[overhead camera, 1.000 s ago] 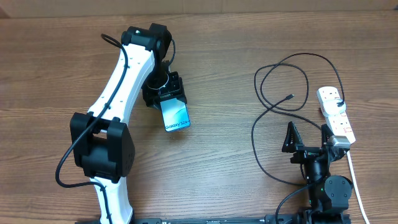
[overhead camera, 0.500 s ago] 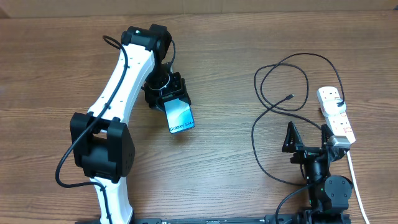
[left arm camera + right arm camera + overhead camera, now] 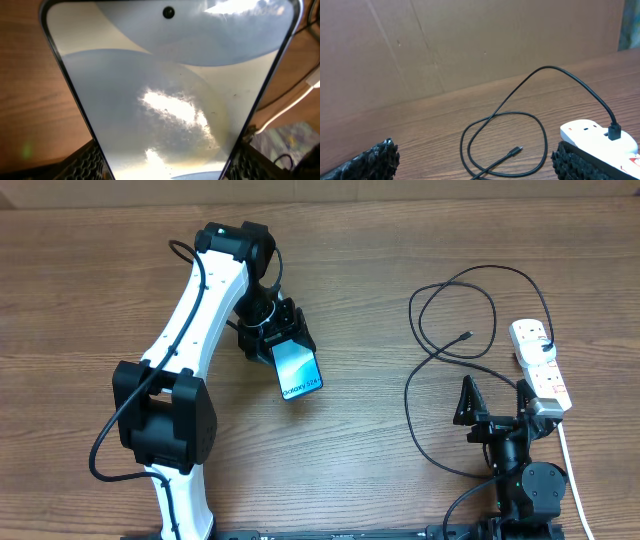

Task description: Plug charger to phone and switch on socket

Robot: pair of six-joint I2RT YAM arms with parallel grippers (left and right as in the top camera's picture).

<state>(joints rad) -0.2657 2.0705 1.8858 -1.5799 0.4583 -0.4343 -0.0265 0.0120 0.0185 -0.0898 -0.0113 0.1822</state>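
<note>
The phone (image 3: pixel 298 370) is lit, its light-blue screen up and the "Galaxy S24+" end pointing toward the table's front right. My left gripper (image 3: pixel 282 340) is shut on its other end. In the left wrist view the phone (image 3: pixel 165 90) fills the frame between the fingers (image 3: pixel 92 162). The charger (image 3: pixel 455 310) lies looped on the right, with its connector tip (image 3: pixel 468 335) free on the wood and its plug in the socket (image 3: pixel 540 363). My right gripper (image 3: pixel 494 398) stands open just in front of the loop, nothing in it. The right wrist view shows the tip (image 3: pixel 518 149) and the socket (image 3: pixel 597 135).
A white cord (image 3: pixel 570 470) runs from the socket toward the front edge, beside the right arm's base (image 3: pixel 525 485). A cardboard wall (image 3: pixel 470 45) stands behind the table. Bare wood lies between the phone and the cable loop.
My left gripper has carried the phone a little to the right and toward the front, turning it slightly. The right arm, the charger and the socket have not moved.
</note>
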